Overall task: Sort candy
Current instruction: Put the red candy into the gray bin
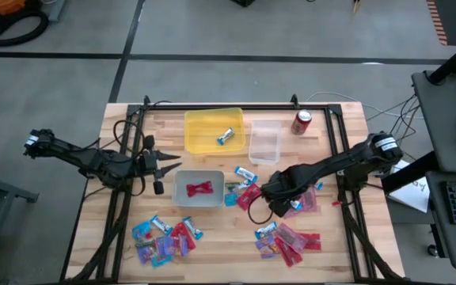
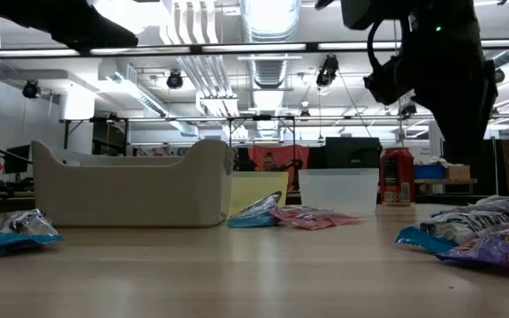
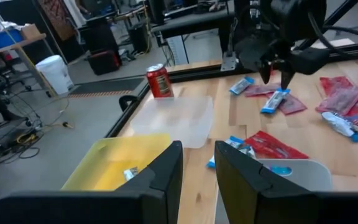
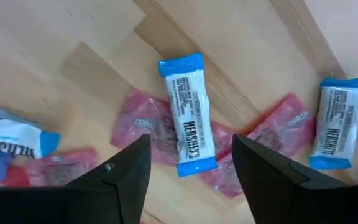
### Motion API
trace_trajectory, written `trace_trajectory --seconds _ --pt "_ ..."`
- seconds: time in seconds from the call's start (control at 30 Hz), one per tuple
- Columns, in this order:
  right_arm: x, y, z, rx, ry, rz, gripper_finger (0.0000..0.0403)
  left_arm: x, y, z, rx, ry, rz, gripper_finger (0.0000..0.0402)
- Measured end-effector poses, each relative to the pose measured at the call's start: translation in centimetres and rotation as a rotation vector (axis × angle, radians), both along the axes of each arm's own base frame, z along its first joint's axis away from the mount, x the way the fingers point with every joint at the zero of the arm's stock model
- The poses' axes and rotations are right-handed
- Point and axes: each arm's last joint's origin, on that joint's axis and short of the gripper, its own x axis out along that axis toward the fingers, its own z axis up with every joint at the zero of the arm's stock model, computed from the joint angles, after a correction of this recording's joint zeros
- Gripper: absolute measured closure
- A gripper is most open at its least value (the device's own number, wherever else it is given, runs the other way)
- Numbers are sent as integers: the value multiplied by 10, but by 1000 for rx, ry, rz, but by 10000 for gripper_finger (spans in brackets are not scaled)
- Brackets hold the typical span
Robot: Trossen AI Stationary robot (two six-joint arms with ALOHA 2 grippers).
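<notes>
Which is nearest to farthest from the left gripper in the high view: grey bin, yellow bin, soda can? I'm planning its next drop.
1. Grey bin: just beside the left gripper, toward table centre.
2. Yellow bin: farther, at the table's back edge.
3. Soda can: farthest, back on the right arm's side.

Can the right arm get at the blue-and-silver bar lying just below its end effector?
Probably yes: the right end effector hangs open directly over the blue-and-silver bar, which lies on top of pink packets with nothing covering it.
</notes>
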Motion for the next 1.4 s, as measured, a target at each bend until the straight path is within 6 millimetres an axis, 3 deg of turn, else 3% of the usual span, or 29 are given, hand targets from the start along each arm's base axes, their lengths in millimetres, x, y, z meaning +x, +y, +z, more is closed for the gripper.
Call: trace_trajectory --seconds 0.33,0.53,0.7,1.0,1.2,1.3,1.4 --pt "8 0 -10 -63 -30 199 188 4 -1 -2 11 15 1 325" --pt "35 6 -14 -167 -278 631 188 7 -2 -3 21 21 -1 325" --pt "60 3 -26 -264 -397 825 188 10 -3 -5 28 33 -2 325" --pt "74 -17 -52 -251 -367 880 188 13 -4 -7 33 49 -3 325" --pt "79 -19 -66 -203 -351 889 190 14 -5 -8 30 53 -3 325" --pt "80 -20 -73 -170 -351 889 210 14 -5 -8 24 52 -1 325" --pt "81 -20 -74 -164 -349 885 256 14 -5 -8 23 52 -1 325"
